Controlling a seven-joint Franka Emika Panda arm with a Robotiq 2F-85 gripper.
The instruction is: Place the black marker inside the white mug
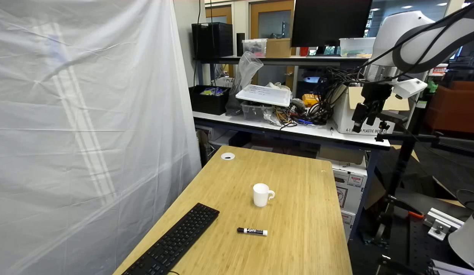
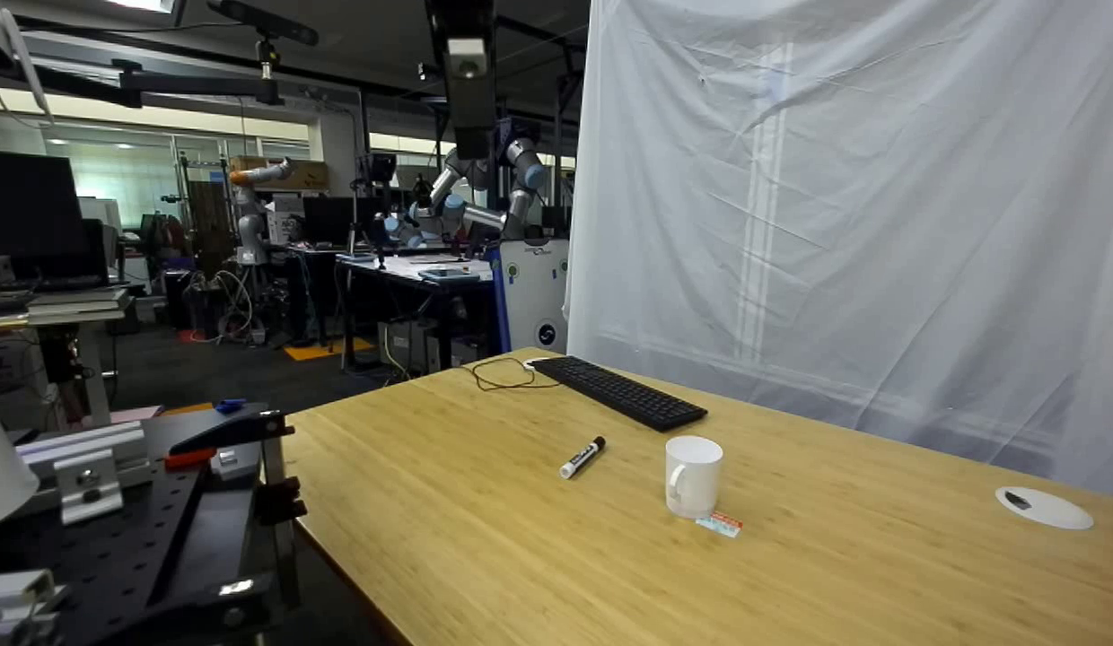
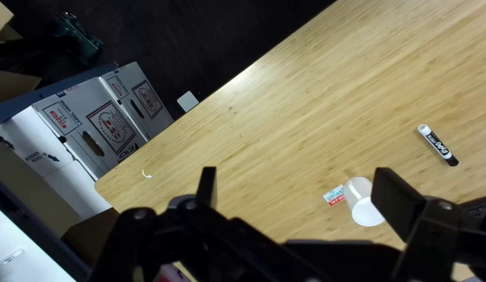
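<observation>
The black marker, with a black cap and white barrel, lies flat on the wooden table in both exterior views (image 1: 252, 231) (image 2: 582, 458) and at the right of the wrist view (image 3: 438, 145). The white mug stands upright a little apart from the marker in both exterior views (image 1: 260, 195) (image 2: 694, 477). In the wrist view the mug (image 3: 356, 192) is partly hidden by the right finger. My gripper is high above the table level, off beyond its edge, in an exterior view (image 1: 364, 120). In the wrist view the gripper (image 3: 296, 176) is wide open with nothing between its fingers.
A black keyboard (image 1: 176, 240) lies along the curtain side of the table (image 2: 413, 502). A small red-and-white sticker (image 2: 720, 524) lies at the mug's base. A round white disc (image 1: 228, 156) sits near a corner. A cluttered shelf (image 1: 317, 131) and boxes stand beyond the table.
</observation>
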